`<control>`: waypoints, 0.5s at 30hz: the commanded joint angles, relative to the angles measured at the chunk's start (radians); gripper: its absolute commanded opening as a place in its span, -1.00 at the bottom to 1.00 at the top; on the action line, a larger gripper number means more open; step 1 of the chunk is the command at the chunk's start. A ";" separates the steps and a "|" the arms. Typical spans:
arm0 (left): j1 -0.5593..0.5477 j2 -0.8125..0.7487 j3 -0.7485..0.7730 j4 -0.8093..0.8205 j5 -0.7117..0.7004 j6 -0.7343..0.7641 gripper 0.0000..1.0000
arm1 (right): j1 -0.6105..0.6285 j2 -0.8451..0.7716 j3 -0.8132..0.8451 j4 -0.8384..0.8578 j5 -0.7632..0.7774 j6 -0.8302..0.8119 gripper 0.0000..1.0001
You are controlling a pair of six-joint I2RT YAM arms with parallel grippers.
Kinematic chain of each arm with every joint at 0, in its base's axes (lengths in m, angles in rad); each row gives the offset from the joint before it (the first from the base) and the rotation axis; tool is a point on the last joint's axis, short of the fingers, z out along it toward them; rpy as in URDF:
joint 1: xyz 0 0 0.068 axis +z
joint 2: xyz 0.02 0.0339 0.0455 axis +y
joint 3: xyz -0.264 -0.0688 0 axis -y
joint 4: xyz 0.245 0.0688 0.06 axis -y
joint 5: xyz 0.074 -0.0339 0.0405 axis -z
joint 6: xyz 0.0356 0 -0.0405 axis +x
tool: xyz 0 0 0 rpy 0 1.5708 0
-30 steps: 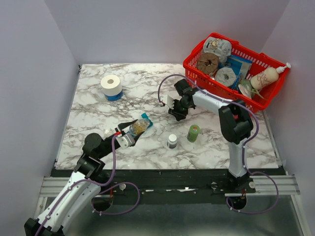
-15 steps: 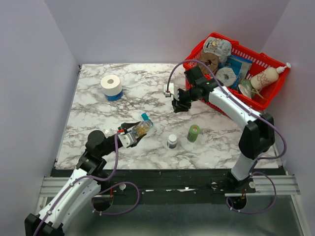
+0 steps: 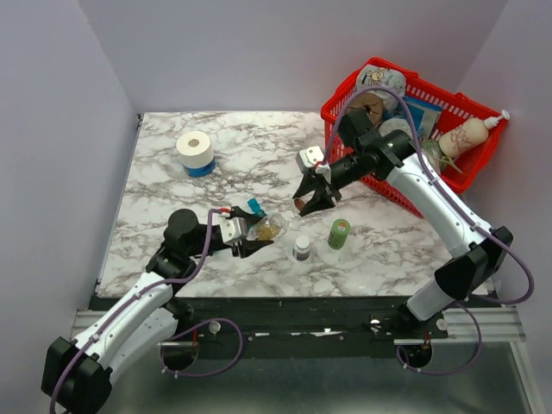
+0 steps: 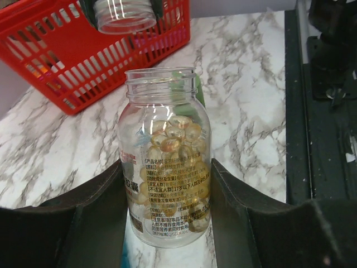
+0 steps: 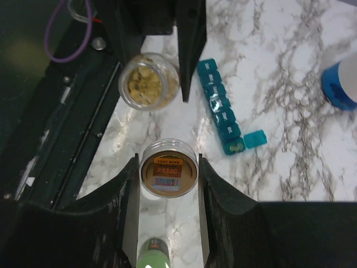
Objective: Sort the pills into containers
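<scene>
My left tool pinches open pill bottle mid-body: light, slick, probably rigid plastic; pills loose, spill easily. My right tool pinches cap.

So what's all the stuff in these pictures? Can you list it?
pill bottle: one, clear, uncapped, yellowish pills inside, in left gripper
cap: one, tan, in right gripper
pill organiser: one, blue, lying by the pill bottle
green bottle: one, green, front middle
white bottle: one, white cap, beside green bottle
roll: one, white, back left
basket: one, red, back right, full
table: one, marbled
left gripper: one, black, shut on pill bottle
right gripper: one, black, shut on cap
</scene>
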 commanded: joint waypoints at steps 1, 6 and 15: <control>-0.024 0.041 0.027 0.182 0.095 -0.106 -1.00 | 0.081 -0.043 -0.006 -0.010 -0.116 0.007 -0.74; -0.037 0.071 0.030 0.242 0.075 -0.200 -1.00 | 0.121 -0.070 -0.018 0.060 -0.118 0.056 -0.74; -0.053 0.086 0.050 0.247 0.067 -0.272 -1.00 | 0.175 -0.060 -0.020 0.118 -0.021 0.076 -0.74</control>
